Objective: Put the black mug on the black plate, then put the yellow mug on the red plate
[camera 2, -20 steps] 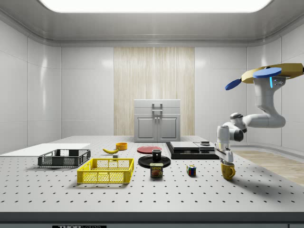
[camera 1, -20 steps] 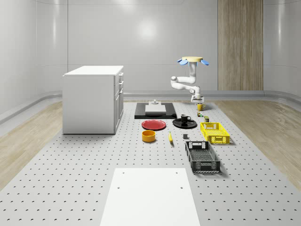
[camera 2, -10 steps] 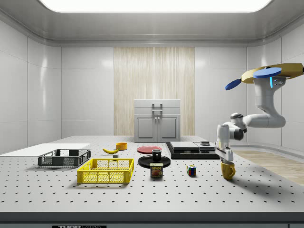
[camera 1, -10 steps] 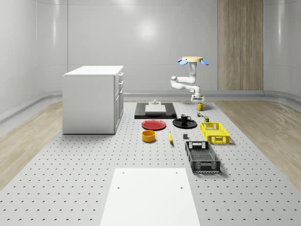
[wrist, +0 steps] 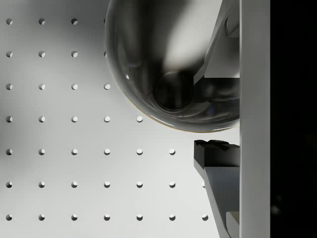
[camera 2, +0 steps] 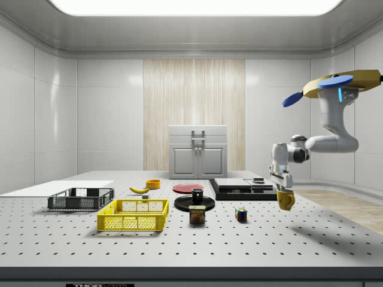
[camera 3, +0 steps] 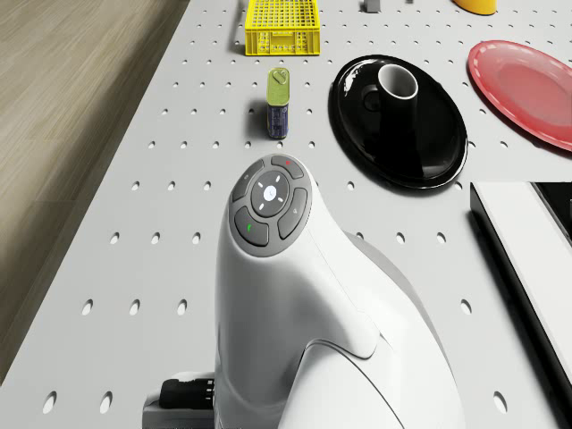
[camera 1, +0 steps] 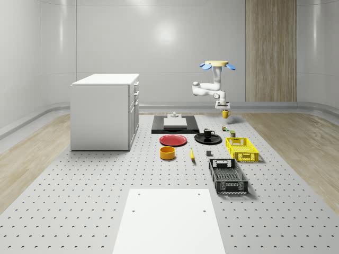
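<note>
- The big grey surface (camera 1: 79,201) with rows of little holes carries all the things.
- My drone body (camera 2: 344,86), with its yellow top and blue blades, hovers high in the air over the far end of the surface, at the side view's right.
- My white arm (camera 2: 326,140) bends down from the drone.
- The round red plate (camera 1: 174,140) lies flat on the surface, with nothing on it.
- The round black plate (camera 1: 208,138) lies just beside the red plate, on the whole-scene view's right.
- The small black mug (camera 3: 398,85) stands upright on the black plate.
- The small yellow mug (camera 2: 285,200) hangs in the air above the surface, well apart from the red plate.
- My fingers (camera 2: 282,190) are clenched on the yellow mug's rim and hold it from above.
- In the wrist view one dark fingertip (wrist: 215,151) sits outside the mug's wall, and the other reaches inside the mug.
</note>
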Motion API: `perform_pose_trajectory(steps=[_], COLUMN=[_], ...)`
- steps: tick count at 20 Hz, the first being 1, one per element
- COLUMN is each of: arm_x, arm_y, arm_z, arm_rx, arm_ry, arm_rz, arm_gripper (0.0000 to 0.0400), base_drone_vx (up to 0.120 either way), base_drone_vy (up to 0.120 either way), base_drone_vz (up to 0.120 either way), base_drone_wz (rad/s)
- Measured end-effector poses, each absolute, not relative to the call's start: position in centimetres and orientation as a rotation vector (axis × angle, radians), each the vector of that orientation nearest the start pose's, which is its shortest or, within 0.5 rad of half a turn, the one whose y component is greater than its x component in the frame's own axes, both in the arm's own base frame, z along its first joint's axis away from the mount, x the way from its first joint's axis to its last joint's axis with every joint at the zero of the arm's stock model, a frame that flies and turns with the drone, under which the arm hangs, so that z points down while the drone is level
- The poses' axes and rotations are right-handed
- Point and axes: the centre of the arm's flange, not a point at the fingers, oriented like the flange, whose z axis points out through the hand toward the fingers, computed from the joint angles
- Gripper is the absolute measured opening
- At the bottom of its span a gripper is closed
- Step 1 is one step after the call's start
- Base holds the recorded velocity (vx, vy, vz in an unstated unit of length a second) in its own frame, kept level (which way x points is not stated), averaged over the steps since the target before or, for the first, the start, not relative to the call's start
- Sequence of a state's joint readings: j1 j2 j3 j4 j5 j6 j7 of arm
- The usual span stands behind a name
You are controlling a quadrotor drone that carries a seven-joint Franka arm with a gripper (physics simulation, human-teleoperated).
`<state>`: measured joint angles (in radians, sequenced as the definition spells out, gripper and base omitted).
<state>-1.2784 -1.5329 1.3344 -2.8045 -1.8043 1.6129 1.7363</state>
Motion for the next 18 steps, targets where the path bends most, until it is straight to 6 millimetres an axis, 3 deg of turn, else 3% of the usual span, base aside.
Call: perform_pose_trajectory(steps=[4,18], arm_x=[32.47,32.48], arm_y=[-1.20,-1.20], arm_z=[50.30,50.08], arm_rx=[0.001,0.001], arm_ry=[-0.002,-0.002], arm_rz=[0.786,0.786], arm_gripper=[0.0110,0.0110], base_drone_vx=[0.120,0.120], base_drone_vy=[-0.120,-0.120], base_drone_vz=[0.120,0.000], base_drone_wz=[0.000,0.000])
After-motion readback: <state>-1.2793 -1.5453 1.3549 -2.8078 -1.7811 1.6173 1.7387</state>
